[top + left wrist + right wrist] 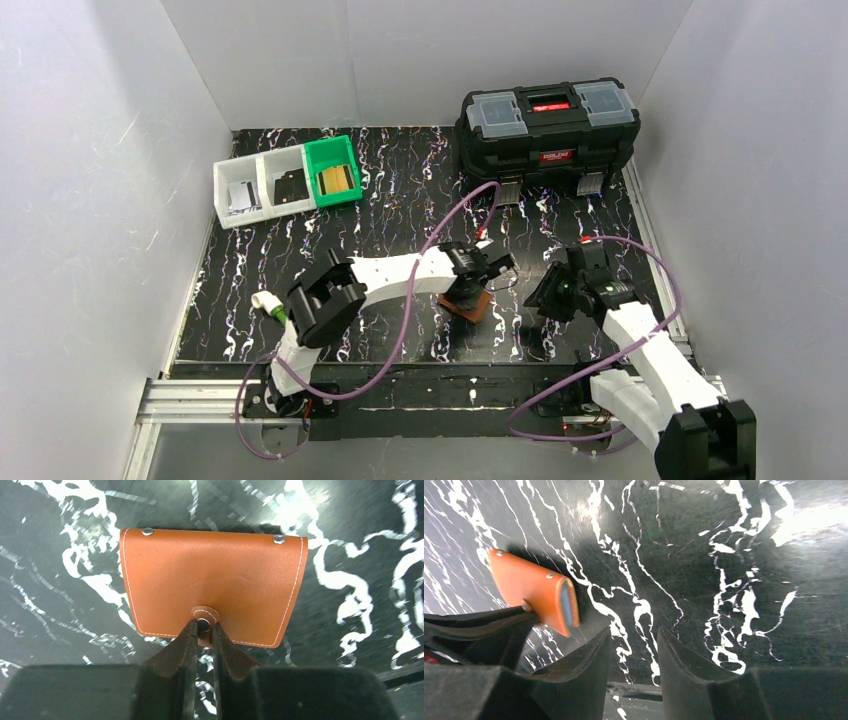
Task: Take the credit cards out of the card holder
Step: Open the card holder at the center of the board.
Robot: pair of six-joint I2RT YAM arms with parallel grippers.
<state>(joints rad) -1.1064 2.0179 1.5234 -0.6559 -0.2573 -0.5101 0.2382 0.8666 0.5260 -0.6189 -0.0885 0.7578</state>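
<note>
folded brown card holder (210, 580) near the middle of the black marbled table (400, 180), left gripper (203, 625) closed narrowly, pinching its snap tab (205, 614), right gripper (631, 635) just beside, fingers apart, holding nothing

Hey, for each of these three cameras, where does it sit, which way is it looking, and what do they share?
Top external: above and behind the bases, looking down on the table; left arm and right arm show.
Left wrist: on the left arm, looking down past the left gripper pinching the snap tab of the card holder.
Right wrist: low over the table, looking past the open right gripper.
Shared: all three show the card holder.
</note>
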